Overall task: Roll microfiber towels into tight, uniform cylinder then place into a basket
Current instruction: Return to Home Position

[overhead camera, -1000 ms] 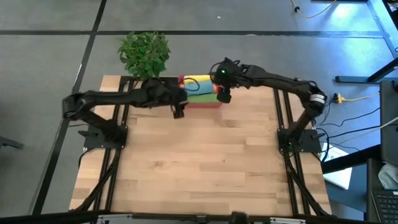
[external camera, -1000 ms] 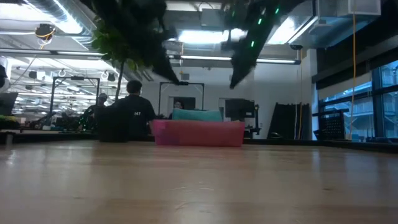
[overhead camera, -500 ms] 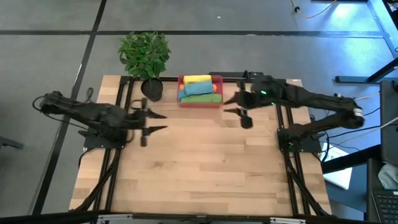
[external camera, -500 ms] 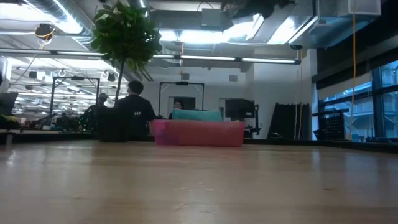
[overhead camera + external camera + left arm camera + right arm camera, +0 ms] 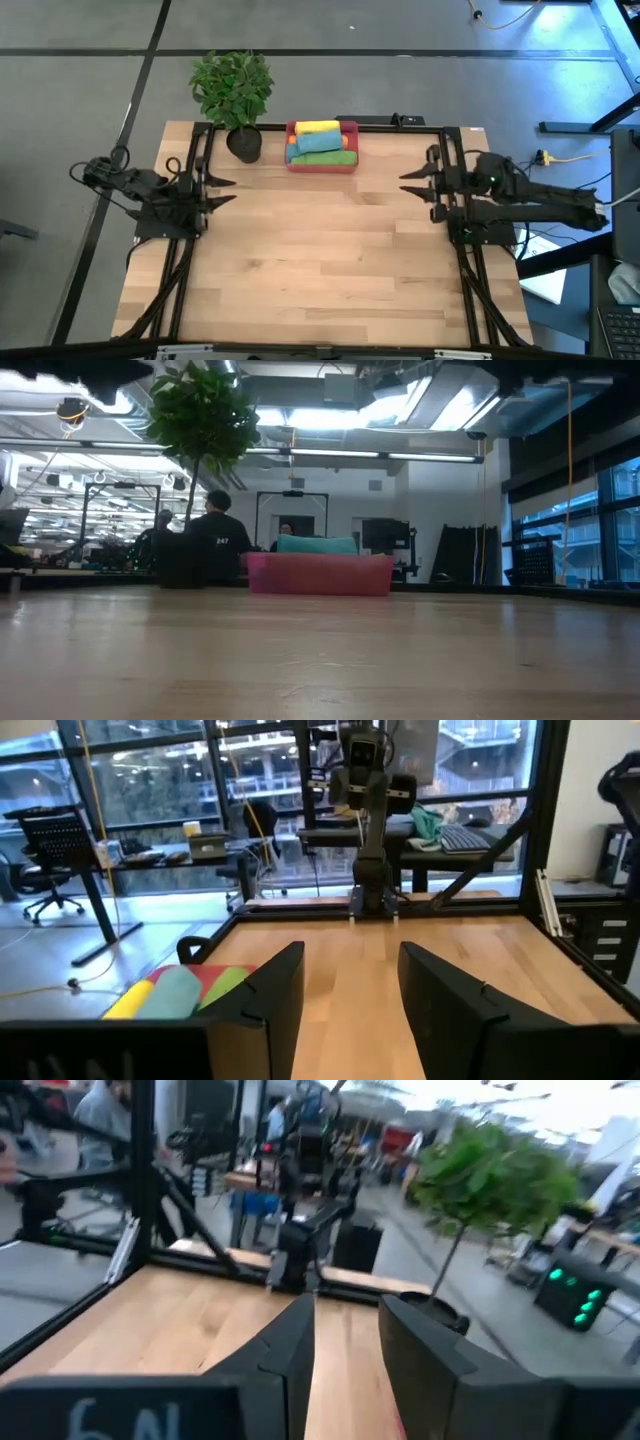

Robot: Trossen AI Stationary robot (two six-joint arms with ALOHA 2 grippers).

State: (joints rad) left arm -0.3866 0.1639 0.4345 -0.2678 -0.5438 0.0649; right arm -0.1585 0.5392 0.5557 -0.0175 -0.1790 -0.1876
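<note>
Several rolled towels [image 5: 318,142] lie in the basket [image 5: 351,130] at the table's [image 5: 320,260] far edge by the plant [image 5: 232,85], long axes running left-right. We see left gripper [image 5: 222,190] and right gripper [image 5: 413,182] partly open, empty, at the sides; people [image 5: 218,535] sit beyond.

In the high view, soft, even light falls on the worktop [image 5: 320,260] and shadows are faint. In the low view, ceiling lights [image 5: 330,418] glare at upper centre and the near worktop is out of focus. In the left wrist view, bright windows [image 5: 150,790] backlight the upper frame. The right wrist view is smeared throughout: the plant [image 5: 490,1170] is blurred, with glare at upper right.
</note>
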